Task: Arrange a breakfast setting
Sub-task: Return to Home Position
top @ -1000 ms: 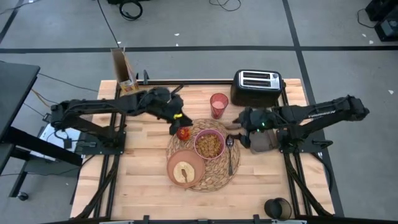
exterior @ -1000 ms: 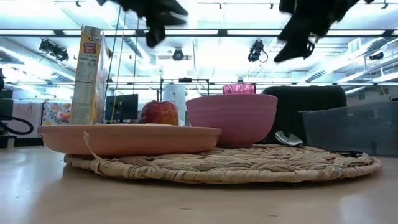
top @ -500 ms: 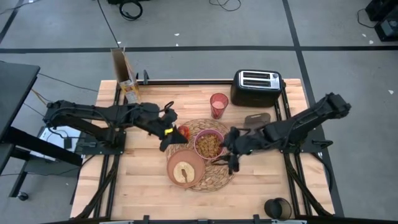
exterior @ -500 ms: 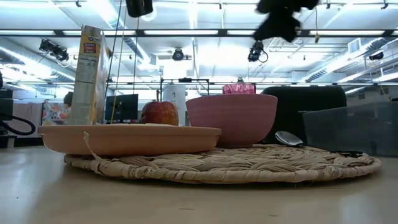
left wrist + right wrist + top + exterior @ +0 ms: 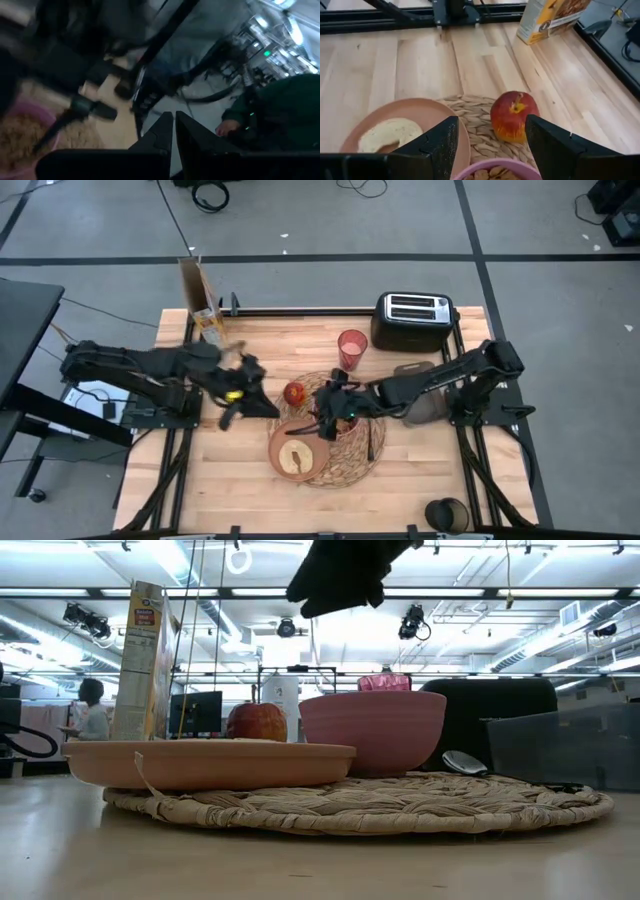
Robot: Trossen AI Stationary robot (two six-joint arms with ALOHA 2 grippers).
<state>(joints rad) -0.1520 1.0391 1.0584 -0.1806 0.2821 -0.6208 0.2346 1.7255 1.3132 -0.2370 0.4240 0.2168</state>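
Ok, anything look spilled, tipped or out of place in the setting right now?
Nothing spilled or tipped. One oddity: the tan-brown plate holding the toast slice overhangs the round woven straw placemat at its edge. The right tool hangs open above the small pink bowl; the left tool hangs beside the placemat.

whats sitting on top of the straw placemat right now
A tan plate holding a toast slice, a red apple and a spoon. The right gripper hangs over the pink bowl, covering most of it from above. The left gripper is beside the mat.
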